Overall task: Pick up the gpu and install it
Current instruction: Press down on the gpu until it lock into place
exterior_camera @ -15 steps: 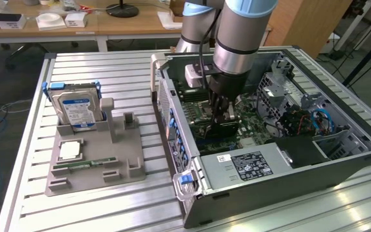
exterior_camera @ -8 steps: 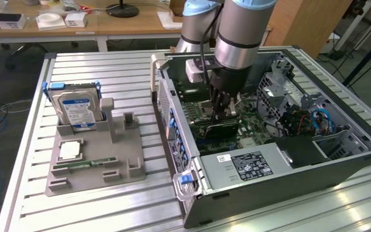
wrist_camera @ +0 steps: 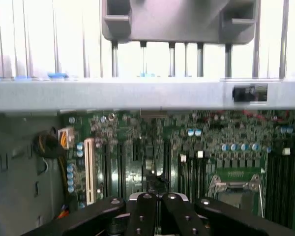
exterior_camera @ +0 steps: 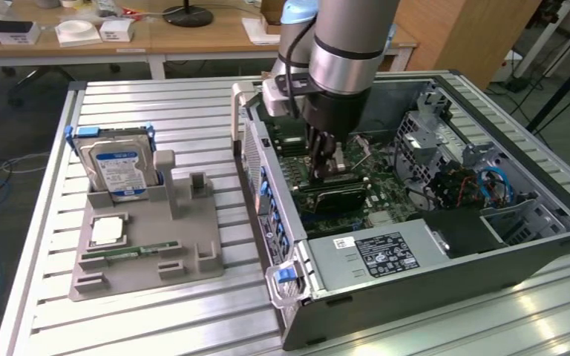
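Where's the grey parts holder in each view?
Exterior view: the grey parts holder lies on the slatted table, to the exterior view's left of the case, with a hard drive standing in it.
Wrist view: the holder lies beyond the case's side wall.
Shared landmark: the case's side wall, between the holder and the motherboard.

An open grey metal computer case (exterior_camera: pixel 522 256) lies on its side on the slatted aluminium table (exterior_camera: pixel 127 326), at three o'clock from the flat grey plastic parts holder (exterior_camera: pixel 181 237). On that holder, the silver hard drive with blue label (exterior_camera: pixel 119 172) stands upright at twelve o'clock. The black two-finger gripper (exterior_camera: pixel 326 165) sits inside the case over the green motherboard (wrist_camera: pixel 187 142), with the boxy silver power supply (exterior_camera: pixel 374 256) at six o'clock.
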Controlling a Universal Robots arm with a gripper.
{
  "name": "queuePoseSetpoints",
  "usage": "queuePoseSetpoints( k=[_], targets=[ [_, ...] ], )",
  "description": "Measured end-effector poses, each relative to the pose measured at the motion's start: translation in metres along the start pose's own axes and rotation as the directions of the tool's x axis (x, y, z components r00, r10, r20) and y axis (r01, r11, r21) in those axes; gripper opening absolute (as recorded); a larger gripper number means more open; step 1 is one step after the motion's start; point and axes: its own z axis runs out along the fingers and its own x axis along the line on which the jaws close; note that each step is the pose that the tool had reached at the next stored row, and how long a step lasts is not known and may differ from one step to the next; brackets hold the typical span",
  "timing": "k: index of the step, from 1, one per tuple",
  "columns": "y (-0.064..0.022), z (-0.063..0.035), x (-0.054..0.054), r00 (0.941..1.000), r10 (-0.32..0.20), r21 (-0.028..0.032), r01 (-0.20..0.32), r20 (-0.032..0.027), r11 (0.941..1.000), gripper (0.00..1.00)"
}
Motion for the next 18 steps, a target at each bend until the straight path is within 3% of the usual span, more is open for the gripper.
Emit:
queuePoseSetpoints(
  k=[9,18],
  targets=[
    [0.0284,-0.0044,0.001,1.0000,0.001,-0.0525,-0.001,-0.0013,0.9986,0.11],
    [0.0334,-0.0051,0.001,1.0000,0.001,-0.0525,-0.001,-0.0011,0.9986,0.11]
  ],
)
